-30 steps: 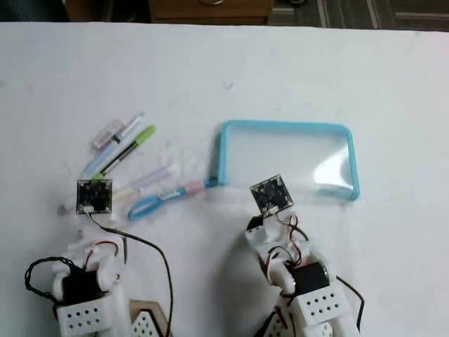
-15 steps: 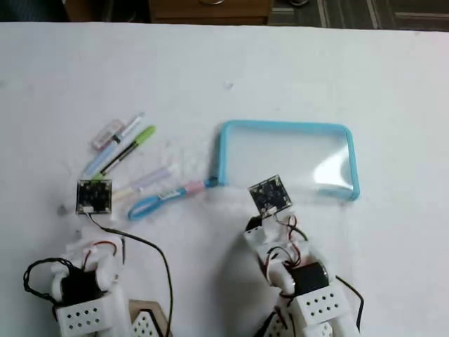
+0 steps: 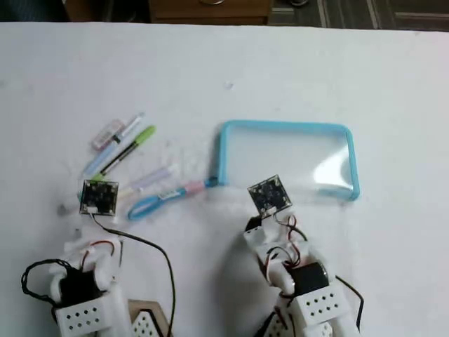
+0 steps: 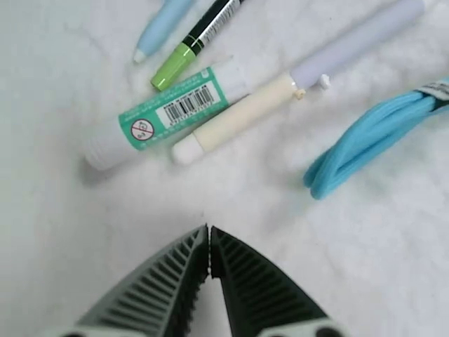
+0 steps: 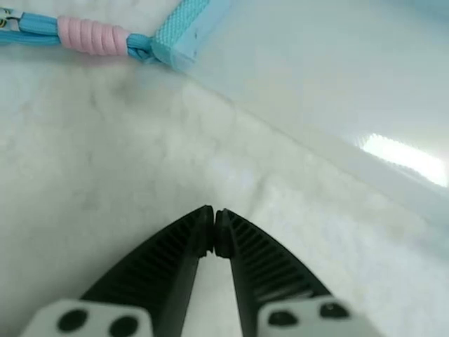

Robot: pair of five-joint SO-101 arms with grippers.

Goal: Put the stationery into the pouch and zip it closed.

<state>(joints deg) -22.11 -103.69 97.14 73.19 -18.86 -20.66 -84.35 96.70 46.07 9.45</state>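
1. The pouch point(image 3: 287, 126), clear with a blue edge, lies flat on the white counter point(image 3: 280, 63).
2. Its blue cord point(image 3: 144, 206) trails toward the pens point(image 3: 130, 147), which lie in a bunch beside the pouch.
3. The left tool point(image 4: 209, 242) is closed tight, holding nothing, near a green-labelled stick point(image 4: 168, 116).
4. The right tool point(image 5: 214, 226) is closed too, holding nothing, close to the pouch's corner.

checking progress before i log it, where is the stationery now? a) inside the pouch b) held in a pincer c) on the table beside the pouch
c: the pens lie on the table outside the pouch; left pincer and right pincer are shut and empty.
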